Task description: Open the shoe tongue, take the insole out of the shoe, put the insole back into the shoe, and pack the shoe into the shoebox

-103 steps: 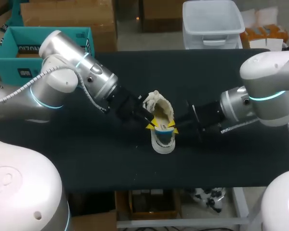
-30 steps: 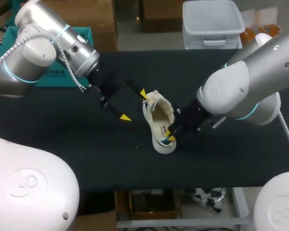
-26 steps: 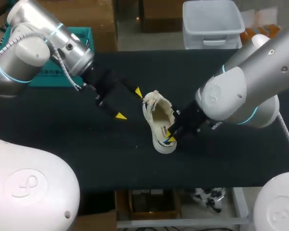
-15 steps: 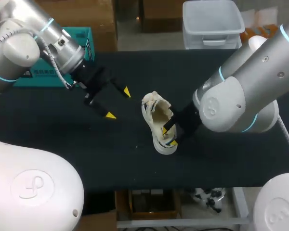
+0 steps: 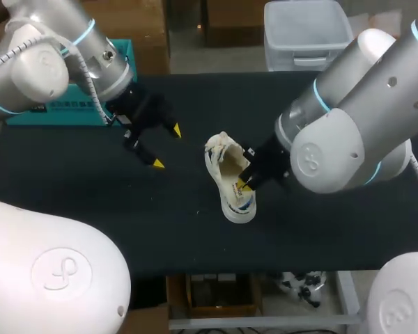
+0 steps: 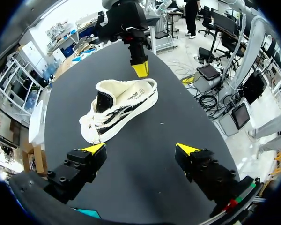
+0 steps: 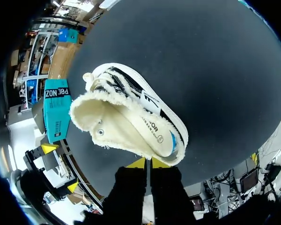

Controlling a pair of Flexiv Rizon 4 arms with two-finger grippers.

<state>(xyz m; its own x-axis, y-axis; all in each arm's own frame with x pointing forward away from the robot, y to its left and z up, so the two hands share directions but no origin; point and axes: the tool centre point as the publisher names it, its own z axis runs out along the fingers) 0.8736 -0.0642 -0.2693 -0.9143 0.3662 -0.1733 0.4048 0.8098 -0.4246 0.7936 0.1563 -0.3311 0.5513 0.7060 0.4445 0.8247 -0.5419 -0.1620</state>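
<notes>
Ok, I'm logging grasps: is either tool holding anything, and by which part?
The left tool is open, holding nothing. The right tool is shut at the heel rim of the shoe; whether it pinches that rim cannot be told.

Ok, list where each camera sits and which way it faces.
Head view: above and behind, looking down on the table; both arms enter from the sides, left gripper open, right gripper at the shoe.
Left wrist view: on the left wrist, facing the shoe past its own open fingers; right gripper beyond.
Right wrist view: on the right wrist, facing the shoe's opening from the heel; own tips together.
All three show the shoe.
</notes>
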